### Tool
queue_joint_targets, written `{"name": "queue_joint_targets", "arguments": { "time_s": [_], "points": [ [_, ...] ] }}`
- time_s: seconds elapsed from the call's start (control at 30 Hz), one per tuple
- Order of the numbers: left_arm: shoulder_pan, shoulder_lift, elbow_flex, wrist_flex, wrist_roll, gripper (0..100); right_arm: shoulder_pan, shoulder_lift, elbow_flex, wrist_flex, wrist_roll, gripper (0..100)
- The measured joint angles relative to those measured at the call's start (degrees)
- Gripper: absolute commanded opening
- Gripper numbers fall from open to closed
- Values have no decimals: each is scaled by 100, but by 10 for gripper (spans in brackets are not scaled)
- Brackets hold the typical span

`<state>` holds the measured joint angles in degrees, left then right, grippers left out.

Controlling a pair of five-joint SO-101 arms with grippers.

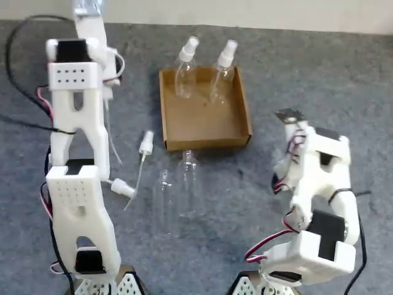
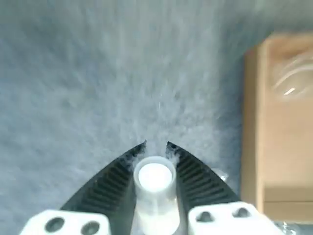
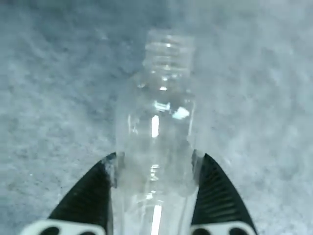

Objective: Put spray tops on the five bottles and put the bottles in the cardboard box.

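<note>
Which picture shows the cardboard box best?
The high view: it looks down on the whole cardboard box, with two bottles in it. The left wrist view catches just one side wall.

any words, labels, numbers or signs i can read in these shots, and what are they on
None: no readable text shows in any view.
cardboard box: plain brown, no print.
clear bottle in the jaws of the right gripper: no label.
spray top in the jaws of the left gripper: plain white, no marking.
</note>
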<state>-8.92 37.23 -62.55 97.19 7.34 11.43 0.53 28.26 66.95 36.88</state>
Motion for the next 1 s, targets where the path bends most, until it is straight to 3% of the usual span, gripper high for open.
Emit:
{"name": "queue_joint_targets", "arguments": {
  "time_s": [0.1, 0.23, 0.4, 0.6, 0.77, 1.0],
  "points": [
    [9, -9, -993, 281, -246, 2, -325, -185, 0, 123, 0, 22],
    [-141, -105, -1002, 334, -519, 2, -369, -633, 0, 325, 0, 22],
    [-624, -809, 123, 352, -1468, 2, -396, -1046, 53, 387, 0, 22],
    [-677, -1090, 2084, 352, -2804, 2, -404, -1116, 404, 413, 0, 22],
    [-677, -738, 3086, -149, -3015, 2, -404, -1116, 413, 264, 0, 22],
    [9, 334, 3182, -923, -3015, 33, -404, -1125, 695, 246, 0, 22]
  ]
}}
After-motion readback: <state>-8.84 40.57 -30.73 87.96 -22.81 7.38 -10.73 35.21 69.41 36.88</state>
